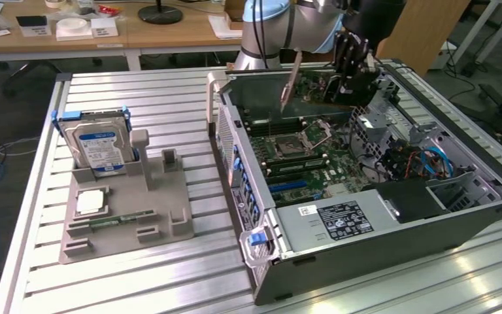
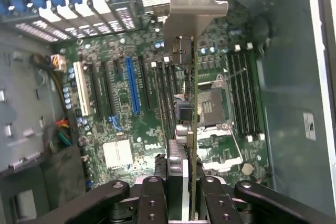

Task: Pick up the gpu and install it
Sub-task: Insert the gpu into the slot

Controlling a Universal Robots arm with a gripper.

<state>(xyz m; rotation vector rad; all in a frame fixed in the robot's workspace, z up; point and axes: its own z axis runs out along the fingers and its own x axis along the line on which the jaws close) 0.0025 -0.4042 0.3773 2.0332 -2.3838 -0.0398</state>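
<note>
okay, claw (image 1: 355,73): clamped on the gpu, one finger on each side of the card's top edge, up over the open computer case.
claw, wrist view (image 2: 181,192): black fingers (image 2: 152,198) pinch the card from both faces, and we look straight down its thin edge.
gpu (image 1: 321,95): off the surface and in the air, standing on edge inside the upper part of the case, above the motherboard and not seated in any slot.
gpu bracket (image 2: 195,3): silvery strip at the far end of the card (image 2: 193,129), pointing toward the case's rear wall with its row of blue clips.
motherboard (image 2: 121,129): lies flat below, with a long blue slot (image 2: 132,85) off to one side of the card's edge and the cpu socket (image 2: 211,106) just on the other.
computer case (image 1: 460,163): on its side on the slatted metal surface (image 1: 146,91), side panel off.
grey holder (image 1: 168,209): well apart at the exterior view's left, with the hard drive (image 1: 100,147) upright in it and a slim green memory stick (image 1: 116,221) lying low in front.
</note>
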